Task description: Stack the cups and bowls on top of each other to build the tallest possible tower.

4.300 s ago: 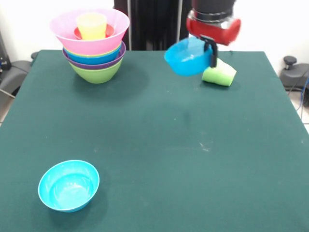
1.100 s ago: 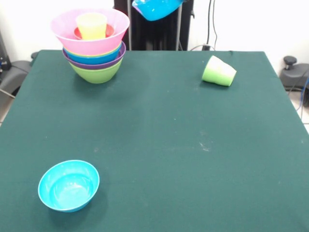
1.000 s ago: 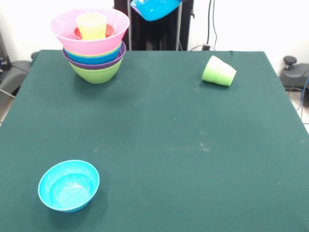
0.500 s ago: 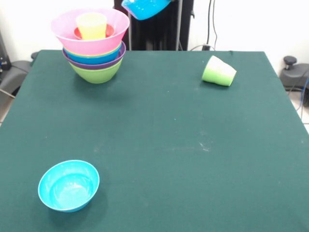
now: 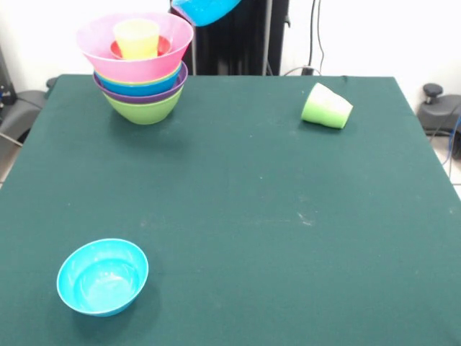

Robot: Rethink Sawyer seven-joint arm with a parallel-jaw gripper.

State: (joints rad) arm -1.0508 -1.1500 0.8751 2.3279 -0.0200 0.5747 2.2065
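Front view shows a green tabletop [image 5: 238, 216] with the tower [image 5: 137, 65] standing at its far left corner: a lime green bowl [image 5: 144, 109] at the base, then purple, blue and green rims, and a huge pink bowl [image 5: 137, 50] on top. Inside the pink bowl sits a small red bowl [image 5: 160, 46], and the yellow-orange cup [image 5: 136, 37] stands upright in it, mouth up. A blue bowl [image 5: 203, 9] hangs tilted in the air at the picture's top edge, just right of the tower and above its level; the gripper is clenched on the bowl. The light green cup [image 5: 326, 107] lies on its side near the far right corner. A small cyan bowl [image 5: 102, 277] rests upright near the near left corner, well apart from everything else
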